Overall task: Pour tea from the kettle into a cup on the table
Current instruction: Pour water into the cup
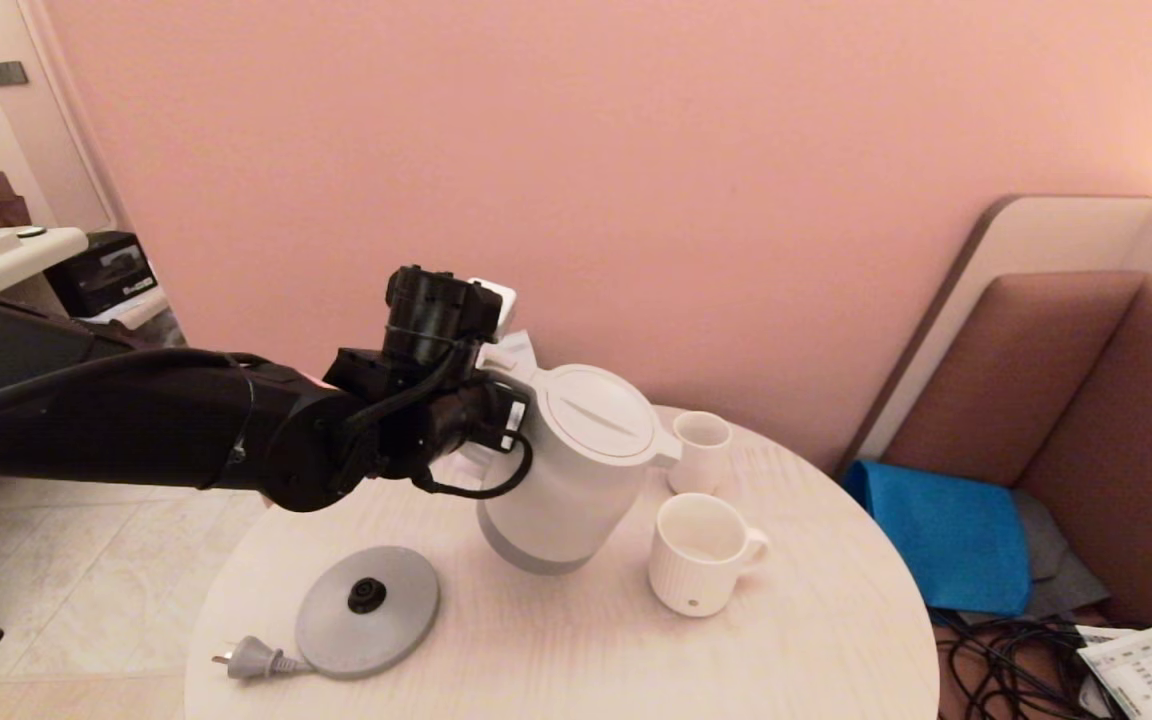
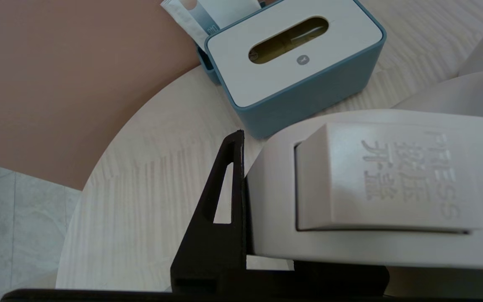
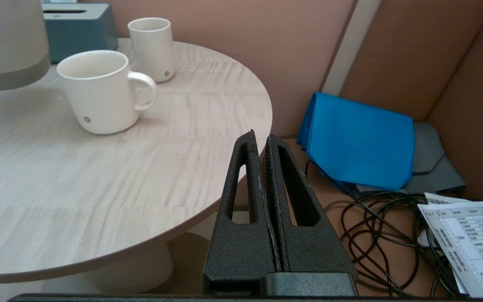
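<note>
One smooth white kettle (image 1: pixel 576 465), ribbed cup (image 1: pixel 698 553) beside.

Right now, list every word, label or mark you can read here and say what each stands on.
"PRESS", embossed with Chinese characters beside it: on the lid button of the kettle, held by the left gripper.
Printed sheet on the floor: too small to read.
Round marks on the cup and the smaller cup: unreadable.
</note>
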`<state>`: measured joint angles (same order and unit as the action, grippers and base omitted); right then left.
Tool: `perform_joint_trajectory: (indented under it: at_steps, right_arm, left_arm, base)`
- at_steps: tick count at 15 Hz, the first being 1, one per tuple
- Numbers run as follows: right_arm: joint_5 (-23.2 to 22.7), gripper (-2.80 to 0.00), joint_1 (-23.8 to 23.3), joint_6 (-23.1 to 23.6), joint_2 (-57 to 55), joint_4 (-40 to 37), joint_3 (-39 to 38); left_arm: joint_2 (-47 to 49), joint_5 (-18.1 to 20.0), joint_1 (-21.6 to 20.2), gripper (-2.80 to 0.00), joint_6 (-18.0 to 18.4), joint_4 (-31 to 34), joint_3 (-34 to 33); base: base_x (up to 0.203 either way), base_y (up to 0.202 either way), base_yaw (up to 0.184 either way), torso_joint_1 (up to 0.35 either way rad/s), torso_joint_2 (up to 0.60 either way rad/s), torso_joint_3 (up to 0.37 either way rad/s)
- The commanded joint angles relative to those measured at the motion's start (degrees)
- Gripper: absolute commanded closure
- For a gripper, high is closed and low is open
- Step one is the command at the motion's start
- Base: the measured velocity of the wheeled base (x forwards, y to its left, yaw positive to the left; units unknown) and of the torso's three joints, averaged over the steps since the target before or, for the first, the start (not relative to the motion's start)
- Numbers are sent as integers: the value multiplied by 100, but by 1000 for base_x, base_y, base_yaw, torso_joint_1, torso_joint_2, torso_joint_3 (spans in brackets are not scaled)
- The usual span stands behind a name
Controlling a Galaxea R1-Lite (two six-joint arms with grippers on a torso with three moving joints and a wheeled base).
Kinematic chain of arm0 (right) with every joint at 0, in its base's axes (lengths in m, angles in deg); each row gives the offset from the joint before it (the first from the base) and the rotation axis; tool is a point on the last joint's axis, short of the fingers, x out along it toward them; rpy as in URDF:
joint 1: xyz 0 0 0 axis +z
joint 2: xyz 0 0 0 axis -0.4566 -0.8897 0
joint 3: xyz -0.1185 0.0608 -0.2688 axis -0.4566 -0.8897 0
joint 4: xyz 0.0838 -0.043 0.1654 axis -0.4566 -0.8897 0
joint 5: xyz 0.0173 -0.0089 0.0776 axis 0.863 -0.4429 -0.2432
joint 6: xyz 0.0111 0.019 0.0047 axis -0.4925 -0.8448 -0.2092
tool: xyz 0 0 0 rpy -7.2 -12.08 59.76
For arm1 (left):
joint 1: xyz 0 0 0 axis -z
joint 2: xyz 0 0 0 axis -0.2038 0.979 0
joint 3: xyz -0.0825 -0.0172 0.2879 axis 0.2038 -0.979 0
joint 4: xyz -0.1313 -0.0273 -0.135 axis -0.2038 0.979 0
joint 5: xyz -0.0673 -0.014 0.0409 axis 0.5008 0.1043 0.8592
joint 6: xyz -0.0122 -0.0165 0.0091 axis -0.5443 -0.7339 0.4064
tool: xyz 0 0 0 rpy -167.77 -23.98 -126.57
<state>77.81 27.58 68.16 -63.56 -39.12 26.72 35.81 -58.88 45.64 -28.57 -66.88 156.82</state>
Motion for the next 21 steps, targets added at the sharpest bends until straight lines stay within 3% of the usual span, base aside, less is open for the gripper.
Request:
perform_joint_trajectory:
  at_steps: [1, 21]
  right_arm:
    - [0, 0, 2, -2, -7, -1, 0]
    - [0, 0, 2, -2, -7, -1, 4]
  left_arm:
    - [-24, -7, 5, 0, -3, -11, 3]
    - [36, -15, 14, 0, 6, -20, 30]
  base:
    - [0, 0, 0, 0, 0, 0]
    - [0, 0, 0, 0, 0, 0]
